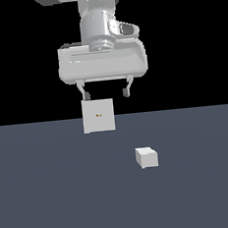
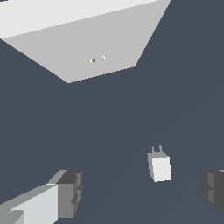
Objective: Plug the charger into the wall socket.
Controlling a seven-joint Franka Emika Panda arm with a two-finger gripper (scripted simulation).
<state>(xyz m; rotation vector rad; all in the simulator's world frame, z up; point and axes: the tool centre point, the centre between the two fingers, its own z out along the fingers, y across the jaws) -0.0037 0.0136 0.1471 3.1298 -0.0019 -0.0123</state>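
Charger (image 1: 147, 157) lies on floor, apart from wall socket (image 1: 98, 116); jaws wide open, empty, above

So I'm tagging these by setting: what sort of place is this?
A bare simulated test scene, not a real room: a flat grey floor under a black void, holding only the upright wall socket and the small charger, with the gripper above, jaws open.
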